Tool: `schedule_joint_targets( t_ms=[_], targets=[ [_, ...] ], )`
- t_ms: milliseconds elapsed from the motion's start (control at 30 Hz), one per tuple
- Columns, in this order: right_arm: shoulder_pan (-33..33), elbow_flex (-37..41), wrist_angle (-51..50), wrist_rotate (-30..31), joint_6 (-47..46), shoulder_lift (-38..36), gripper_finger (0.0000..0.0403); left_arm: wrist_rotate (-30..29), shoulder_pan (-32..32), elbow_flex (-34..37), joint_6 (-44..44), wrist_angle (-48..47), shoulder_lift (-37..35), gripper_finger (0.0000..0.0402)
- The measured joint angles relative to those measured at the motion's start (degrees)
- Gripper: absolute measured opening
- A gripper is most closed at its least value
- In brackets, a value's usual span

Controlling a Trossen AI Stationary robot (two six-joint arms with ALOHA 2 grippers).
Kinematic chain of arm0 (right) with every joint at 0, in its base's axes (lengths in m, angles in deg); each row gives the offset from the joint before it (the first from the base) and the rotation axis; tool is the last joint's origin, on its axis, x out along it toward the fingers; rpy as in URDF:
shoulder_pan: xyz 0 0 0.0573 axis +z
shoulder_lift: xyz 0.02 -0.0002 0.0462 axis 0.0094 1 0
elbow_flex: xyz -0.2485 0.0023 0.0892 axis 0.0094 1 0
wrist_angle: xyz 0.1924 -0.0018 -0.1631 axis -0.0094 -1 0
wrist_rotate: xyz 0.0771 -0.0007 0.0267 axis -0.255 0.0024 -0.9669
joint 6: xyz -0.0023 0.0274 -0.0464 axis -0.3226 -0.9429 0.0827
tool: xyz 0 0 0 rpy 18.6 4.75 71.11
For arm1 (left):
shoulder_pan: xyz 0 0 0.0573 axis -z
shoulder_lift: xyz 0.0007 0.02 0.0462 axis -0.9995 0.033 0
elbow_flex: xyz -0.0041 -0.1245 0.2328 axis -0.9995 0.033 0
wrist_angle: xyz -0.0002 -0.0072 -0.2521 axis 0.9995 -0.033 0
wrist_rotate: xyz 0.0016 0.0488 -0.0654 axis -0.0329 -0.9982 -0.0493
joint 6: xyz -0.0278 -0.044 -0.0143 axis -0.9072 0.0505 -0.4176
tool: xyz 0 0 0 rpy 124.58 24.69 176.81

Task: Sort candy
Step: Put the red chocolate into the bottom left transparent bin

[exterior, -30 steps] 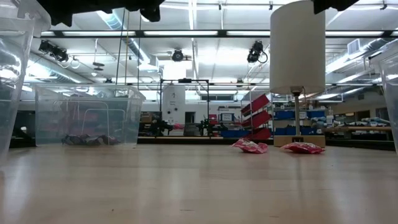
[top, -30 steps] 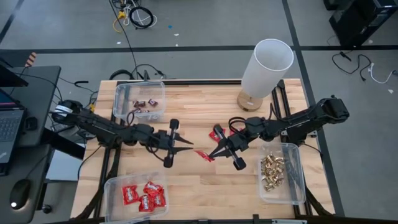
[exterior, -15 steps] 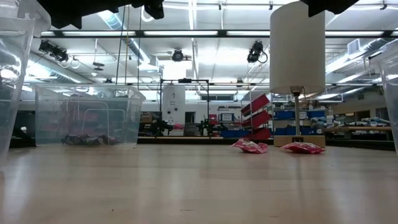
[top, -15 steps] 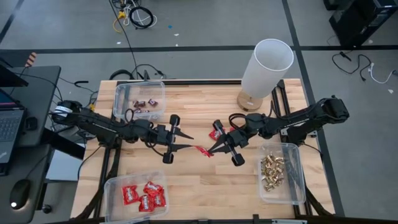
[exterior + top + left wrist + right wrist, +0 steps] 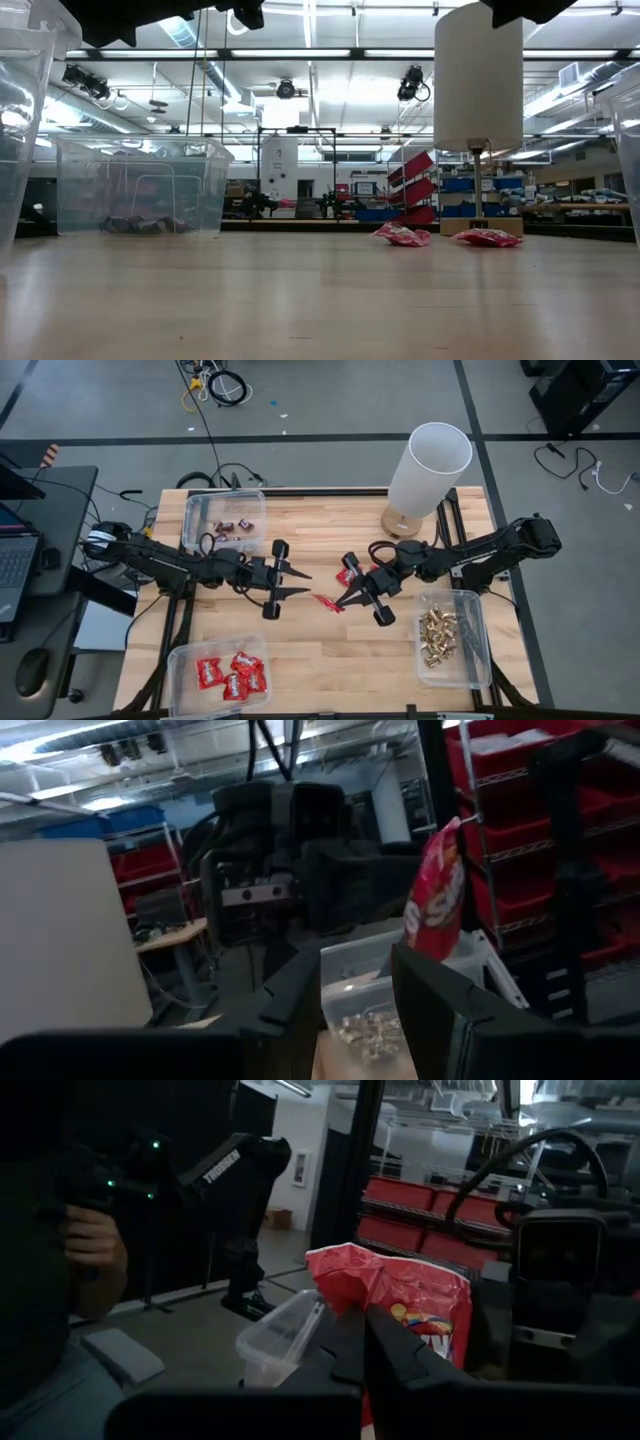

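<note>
I had my right gripper pinched shut on a red packet, holding it up over the middle of the table, and my left gripper faced it from just beside with its fingers partly open and nothing between them. In my left wrist view the packet hung a little off the line between my fingers, so I judged the handover wanted care: line the open fingers up on the free end of the wrapper first, close on a good bite of it, and only then let my right gripper go. Letting go early would have dropped the packet back onto the table. Two more red packets lay near the lamp toward the far edge. The bin of red packets sat at the near left corner, the dark bars' bin at the far left corner, and the gold pieces' bin along the right edge.
</note>
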State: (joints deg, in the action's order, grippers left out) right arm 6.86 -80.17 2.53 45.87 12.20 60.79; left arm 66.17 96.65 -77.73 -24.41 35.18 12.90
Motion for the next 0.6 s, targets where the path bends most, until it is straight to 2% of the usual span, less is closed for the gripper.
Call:
schedule_joint_targets(
  t_ms=[133,433,600],
  targets=[
    [-0.4,0.0,1.1,-0.1,0.1,0.0,0.0000,2.9,0.0,-1.5,0.0,0.1,0.6,0.0127],
    [-1.2,0.0,1.5,-1.0,0.5,0.0,0.0000,4.4,0.1,-4.5,-0.2,-0.5,3.8,0.0127],
    [-2.0,0.0,1.0,-1.0,0.6,0.0,0.0000,7.9,0.1,-5.2,-0.2,-0.5,4.9,0.0127]
  ],
)
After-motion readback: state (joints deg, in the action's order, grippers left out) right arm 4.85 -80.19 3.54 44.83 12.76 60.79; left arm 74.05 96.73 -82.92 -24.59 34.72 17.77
